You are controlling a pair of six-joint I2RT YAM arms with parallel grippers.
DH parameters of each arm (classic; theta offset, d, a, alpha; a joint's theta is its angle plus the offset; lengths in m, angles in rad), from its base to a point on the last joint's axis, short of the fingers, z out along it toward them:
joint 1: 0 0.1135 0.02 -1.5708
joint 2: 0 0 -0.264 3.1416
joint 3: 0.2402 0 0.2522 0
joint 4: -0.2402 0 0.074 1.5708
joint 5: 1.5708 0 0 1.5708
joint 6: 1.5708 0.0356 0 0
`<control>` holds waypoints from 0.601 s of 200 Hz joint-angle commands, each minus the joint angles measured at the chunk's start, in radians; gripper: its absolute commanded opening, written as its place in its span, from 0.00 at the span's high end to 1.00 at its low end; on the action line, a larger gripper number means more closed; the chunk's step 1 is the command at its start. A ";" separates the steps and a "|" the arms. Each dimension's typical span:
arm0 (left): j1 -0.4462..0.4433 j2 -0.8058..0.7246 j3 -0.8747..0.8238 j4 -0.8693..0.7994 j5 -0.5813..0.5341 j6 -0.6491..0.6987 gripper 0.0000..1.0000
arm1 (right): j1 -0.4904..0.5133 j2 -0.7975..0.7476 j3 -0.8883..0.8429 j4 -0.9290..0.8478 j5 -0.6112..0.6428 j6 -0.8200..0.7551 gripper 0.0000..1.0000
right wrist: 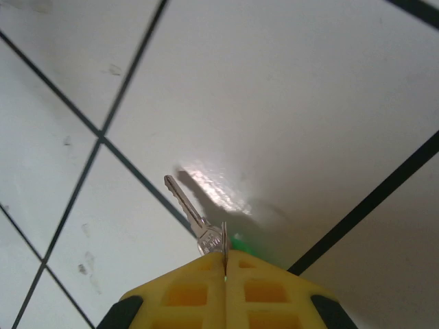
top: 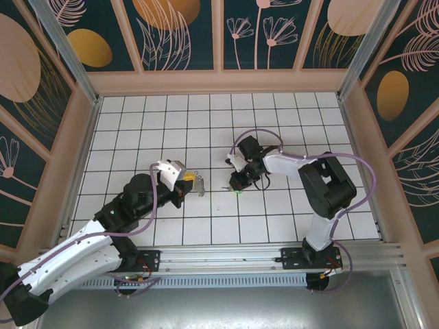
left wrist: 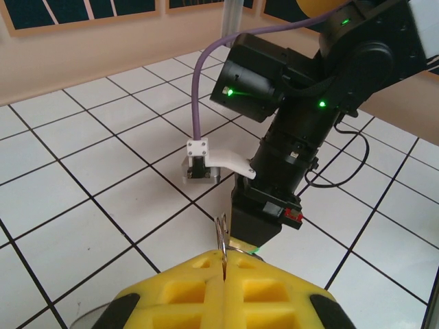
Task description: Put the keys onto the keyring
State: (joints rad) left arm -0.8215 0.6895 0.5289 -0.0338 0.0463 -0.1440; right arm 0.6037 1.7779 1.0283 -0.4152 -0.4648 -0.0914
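No legible text, labels, brands or numbers. Wall panels point(top: 171, 34) carry leaf and flower drawings, no lettering. Table point(top: 171, 116) tiles are plain. Small red tag point(left wrist: 293, 218) on right arm: too blurred to read.

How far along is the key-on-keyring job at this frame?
Done: both pieces are gripped. The right gripper is shut on the key near its silver head, and the left gripper is shut on the metal ring of the keyring. In hand: the grippers face each other, with a gap between them in the top view. Left: threading the key onto the ring.
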 commanded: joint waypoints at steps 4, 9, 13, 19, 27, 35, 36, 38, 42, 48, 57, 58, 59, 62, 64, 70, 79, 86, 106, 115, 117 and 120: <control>-0.007 -0.007 0.023 0.015 0.015 0.010 1.00 | 0.016 -0.159 -0.052 0.106 -0.049 -0.063 1.00; -0.007 -0.007 0.028 0.010 0.017 0.012 1.00 | 0.022 -0.190 -0.066 0.126 -0.055 -0.077 1.00; -0.007 -0.006 0.031 0.008 0.020 0.013 1.00 | 0.026 -0.217 -0.078 0.144 -0.060 -0.088 1.00; -0.006 -0.005 0.034 0.007 0.029 0.015 1.00 | 0.032 -0.255 -0.097 0.170 -0.067 -0.105 1.00; -0.006 -0.004 0.039 0.007 0.044 0.020 1.00 | 0.041 -0.311 -0.125 0.207 -0.079 -0.129 1.00; -0.005 0.000 0.046 0.008 0.066 0.027 1.00 | 0.050 -0.367 -0.153 0.249 -0.099 -0.147 1.00; -0.006 0.000 0.047 0.008 0.068 0.028 1.00 | 0.051 -0.376 -0.158 0.256 -0.101 -0.148 1.00; -0.007 0.001 0.049 0.008 0.074 0.029 1.00 | 0.053 -0.390 -0.165 0.268 -0.108 -0.151 1.00; -0.006 0.005 0.053 0.009 0.087 0.034 1.00 | 0.057 -0.419 -0.181 0.292 -0.119 -0.158 1.00; -0.006 0.008 0.058 0.013 0.102 0.040 1.00 | 0.063 -0.463 -0.206 0.331 -0.136 -0.166 1.00; -0.007 0.012 0.062 0.023 0.127 0.052 1.00 | 0.072 -0.527 -0.243 0.388 -0.161 -0.175 1.00; -0.006 0.013 0.062 0.024 0.130 0.054 1.00 | 0.072 -0.533 -0.247 0.393 -0.164 -0.177 1.00; -0.006 0.013 0.063 0.025 0.134 0.055 1.00 | 0.073 -0.540 -0.250 0.398 -0.168 -0.178 1.00; -0.006 0.014 0.064 0.028 0.142 0.060 1.00 | 0.075 -0.561 -0.261 0.416 -0.176 -0.180 1.00; -0.005 0.016 0.065 0.031 0.148 0.063 1.00 | 0.077 -0.572 -0.268 0.427 -0.183 -0.183 1.00; -0.007 0.019 0.067 0.034 0.173 0.078 1.00 | 0.080 -0.612 -0.289 0.458 -0.199 -0.189 1.00; -0.006 0.020 0.075 0.038 0.215 0.102 1.00 | 0.084 -0.660 -0.315 0.497 -0.224 -0.194 1.00; -0.007 0.019 0.078 0.046 0.244 0.121 1.00 | 0.085 -0.695 -0.332 0.524 -0.239 -0.194 1.00; -0.006 0.018 0.092 0.060 0.320 0.165 1.00 | 0.088 -0.776 -0.369 0.595 -0.267 -0.186 1.00; -0.006 0.022 0.103 0.053 0.345 0.185 1.00 | 0.089 -0.802 -0.380 0.616 -0.278 -0.184 1.00; -0.005 0.024 0.106 0.051 0.351 0.190 1.00 | 0.088 -0.808 -0.381 0.619 -0.280 -0.183 1.00; -0.006 0.026 0.112 0.046 0.359 0.197 1.00 | 0.088 -0.814 -0.382 0.625 -0.283 -0.185 1.00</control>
State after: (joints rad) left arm -0.8215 0.7128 0.5800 -0.0341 0.2810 -0.0296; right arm 0.6830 1.0233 0.6769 0.0689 -0.6800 -0.2569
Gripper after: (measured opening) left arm 0.037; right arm 0.038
